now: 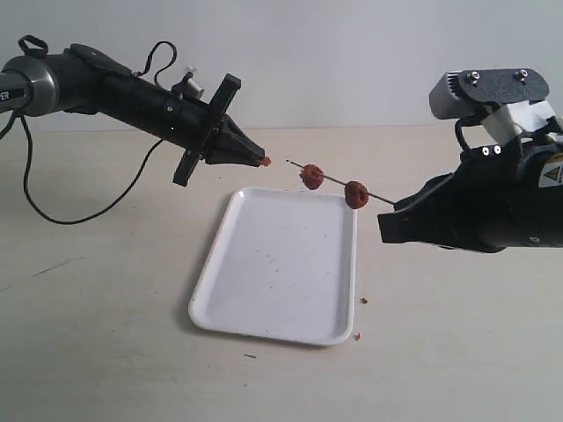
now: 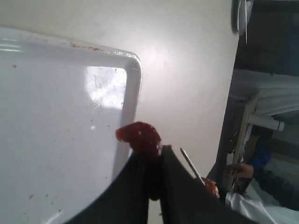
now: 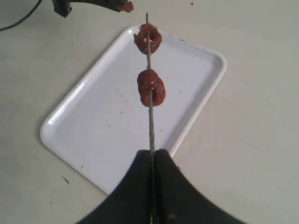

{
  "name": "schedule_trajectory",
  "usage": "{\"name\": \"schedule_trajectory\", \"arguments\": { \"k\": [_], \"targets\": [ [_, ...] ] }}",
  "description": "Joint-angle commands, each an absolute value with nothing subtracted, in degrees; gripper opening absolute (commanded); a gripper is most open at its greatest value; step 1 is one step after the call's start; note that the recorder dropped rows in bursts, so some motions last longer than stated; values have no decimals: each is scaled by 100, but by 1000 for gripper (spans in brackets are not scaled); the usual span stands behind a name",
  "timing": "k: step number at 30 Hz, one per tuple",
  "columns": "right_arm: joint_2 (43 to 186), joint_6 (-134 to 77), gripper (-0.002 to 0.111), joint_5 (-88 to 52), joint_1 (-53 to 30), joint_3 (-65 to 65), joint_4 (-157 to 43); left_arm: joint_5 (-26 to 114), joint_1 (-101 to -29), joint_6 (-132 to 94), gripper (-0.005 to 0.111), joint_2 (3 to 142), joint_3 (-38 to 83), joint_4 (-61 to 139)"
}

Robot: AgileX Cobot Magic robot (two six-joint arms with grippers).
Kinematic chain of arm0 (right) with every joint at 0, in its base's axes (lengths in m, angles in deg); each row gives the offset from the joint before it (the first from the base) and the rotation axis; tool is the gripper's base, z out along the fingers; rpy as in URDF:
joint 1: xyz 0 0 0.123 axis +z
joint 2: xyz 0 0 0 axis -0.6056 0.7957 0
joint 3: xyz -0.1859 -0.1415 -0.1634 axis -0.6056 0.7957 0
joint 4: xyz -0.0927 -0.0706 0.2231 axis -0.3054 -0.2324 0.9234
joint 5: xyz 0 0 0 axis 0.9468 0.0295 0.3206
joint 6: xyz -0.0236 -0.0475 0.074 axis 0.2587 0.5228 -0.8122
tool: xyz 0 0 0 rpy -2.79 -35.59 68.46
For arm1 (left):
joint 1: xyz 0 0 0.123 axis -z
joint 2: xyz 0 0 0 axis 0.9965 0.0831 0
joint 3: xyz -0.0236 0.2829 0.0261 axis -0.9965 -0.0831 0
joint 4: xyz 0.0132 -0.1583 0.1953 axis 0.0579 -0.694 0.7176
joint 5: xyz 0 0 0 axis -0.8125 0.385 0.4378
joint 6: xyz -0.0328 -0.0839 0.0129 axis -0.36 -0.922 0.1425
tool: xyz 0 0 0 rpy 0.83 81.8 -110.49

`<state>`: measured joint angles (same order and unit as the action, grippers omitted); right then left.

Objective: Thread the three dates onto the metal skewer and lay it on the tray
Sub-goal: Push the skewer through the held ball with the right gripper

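Two of three dates are on. In the exterior view the right gripper [image 1: 393, 208] comes in from the right edge, clenched on the butt end of the metal skewer [image 1: 335, 181]. The skewer pokes up and left through the middle of the frame, in the air over the upper right corner of the tray [image 1: 273, 264]. The inner date [image 1: 356, 194] sits close to that gripper. The outer date [image 1: 311, 177] is further up, with only a short bare bit of rod past it. The left gripper [image 1: 258, 160] reaches in from the upper left, pinched on the third date [image 1: 264, 162], which sits just left of the skewer tip without touching it.

Where it could go sideways:

- The rod is super thin and only a small nub of fruit shows past the fingertips. If the tip comes in off-centre, it probably skids off the skin or hits the gripper's fingers instead.
- In the left wrist view the date bulges out to one side of the pinch. A sideways poke could twist it loose and drop it.
- The skewer is held at one end only, so a hard push might flex it or swivel it in the grip.
- The fruit looks sticky, and the crumbs [image 1: 358, 335] by the tray's lower right corner suggest it sheds. It may cling to the pads on release and drag back off.
- If the free end tips down while it's being laid on the tray, the dates could slide off.
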<state>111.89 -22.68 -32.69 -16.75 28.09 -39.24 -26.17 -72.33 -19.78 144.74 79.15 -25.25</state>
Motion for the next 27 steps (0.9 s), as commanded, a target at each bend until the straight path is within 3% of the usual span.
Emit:
{"name": "schedule_trajectory", "arguments": {
  "k": [1, 11, 27],
  "targets": [
    [11202, -2715, 0, -3311, -1694, 2807, -3815, -2613, -7185, -2473, 0, 14396, 7906, -2635],
    [10808, -1412, 0, -3540, -1694, 2786, -2443, -2613, -7098, -2773, 0, 14396, 7906, -2673],
    [10813, -1412, 0, -3775, -1694, 2786, -2395, -2613, -7071, -2776, 0, 14407, 7906, -2757]
  ]
}}
